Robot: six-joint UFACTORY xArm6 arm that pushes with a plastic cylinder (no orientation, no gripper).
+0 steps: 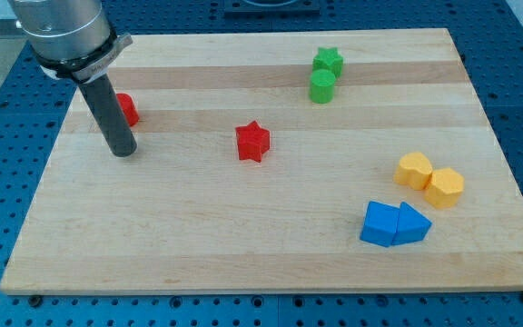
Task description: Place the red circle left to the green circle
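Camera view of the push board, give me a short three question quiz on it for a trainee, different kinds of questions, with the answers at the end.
1. True or false: my tip touches the red star.
2. Multiple choice: the red circle lies where relative to the rod? A) just to the view's right of it, partly hidden behind it B) beside the blue blocks C) at the view's bottom edge
3. Fill in: the green circle sits just below the green ____.

Key
1. False: the star lies apart, to the view's right of the tip.
2. A
3. star
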